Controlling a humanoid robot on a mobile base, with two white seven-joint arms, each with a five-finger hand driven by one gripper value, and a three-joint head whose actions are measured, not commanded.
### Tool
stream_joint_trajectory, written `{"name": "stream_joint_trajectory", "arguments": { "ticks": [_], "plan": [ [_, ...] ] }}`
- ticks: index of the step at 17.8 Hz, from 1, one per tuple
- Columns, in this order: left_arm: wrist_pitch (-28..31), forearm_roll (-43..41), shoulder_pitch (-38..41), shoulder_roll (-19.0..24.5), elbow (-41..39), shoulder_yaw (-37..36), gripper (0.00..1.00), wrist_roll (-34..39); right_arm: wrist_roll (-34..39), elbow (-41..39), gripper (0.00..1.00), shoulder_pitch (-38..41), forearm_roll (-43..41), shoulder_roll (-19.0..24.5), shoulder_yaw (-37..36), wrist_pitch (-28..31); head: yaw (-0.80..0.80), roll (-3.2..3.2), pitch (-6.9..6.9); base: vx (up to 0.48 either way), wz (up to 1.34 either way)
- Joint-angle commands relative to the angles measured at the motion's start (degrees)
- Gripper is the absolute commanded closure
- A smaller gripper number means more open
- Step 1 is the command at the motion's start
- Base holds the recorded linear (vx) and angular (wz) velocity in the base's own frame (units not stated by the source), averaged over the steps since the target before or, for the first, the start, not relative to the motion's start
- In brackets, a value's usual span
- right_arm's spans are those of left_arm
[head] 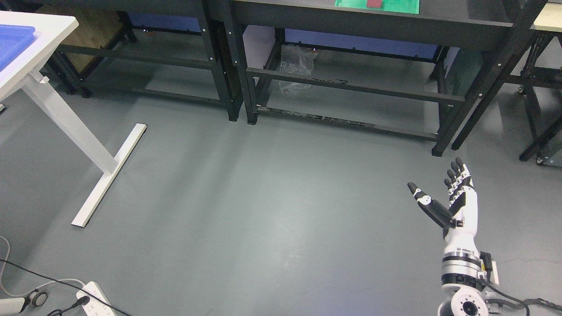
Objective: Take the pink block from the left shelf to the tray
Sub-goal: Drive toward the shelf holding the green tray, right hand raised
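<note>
My right hand (443, 193) reaches up from the lower right over bare grey floor, fingers straight and thumb spread, holding nothing. A dark pink block (374, 3) lies in a green tray (401, 6) on the black bench (373, 22) at the top edge, far beyond the hand. A blue tray (13, 41) rests on the white table (48, 39) at the upper left. The left arm is out of sight.
Black bench frames (237, 74) with low crossbars line the back, with a crumpled clear plastic bag (296, 66) under one. The white table's leg and foot (107, 175) stand on the floor at left. A power strip and cables (96, 300) lie at bottom left.
</note>
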Motion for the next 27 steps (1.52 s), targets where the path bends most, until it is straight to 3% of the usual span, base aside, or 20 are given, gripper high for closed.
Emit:
{"name": "stream_joint_trajectory", "arguments": {
  "ticks": [1,16,20,21,25,27],
  "plan": [
    [0.00,0.44,0.01,1.00,-1.00,0.00,0.00,-0.01,2.51,-0.43,0.00,0.49,-0.26,-1.00,0.85,0.12,0.00,0.00,0.00,0.012,0.00],
    [0.00,0.44,0.01,1.00,-1.00,0.00,0.00,-0.01,2.60,-1.40,0.00,1.55,-0.53,-1.00,0.15,-1.46,0.00,0.00,0.00,0.009,0.00],
    [0.00,0.44,-0.08,1.00,-1.00,0.00,0.00,-0.01,2.86,-1.84,0.00,1.46,0.17,-1.00,-1.07,-4.71,0.00,0.00,0.00,0.079,0.00],
    [0.00,0.44,0.00,1.00,-1.00,0.00,0.00,-0.01,2.69,-1.84,0.00,1.37,2.61,-1.00,-2.47,-5.15,0.00,0.00,0.00,0.099,0.00],
    [0.00,0.44,-0.08,1.00,-1.00,0.00,0.00,-0.01,2.25,-1.84,0.02,1.28,25.44,-10.78,-7.15,-7.52,0.00,0.00,0.00,0.112,0.02],
    [0.00,0.44,0.01,1.00,-1.00,0.00,0.00,-0.01,2.16,-1.84,0.01,1.98,37.21,-13.44,-7.06,-7.44,0.00,0.00,0.00,0.128,0.06]
  ]
}}
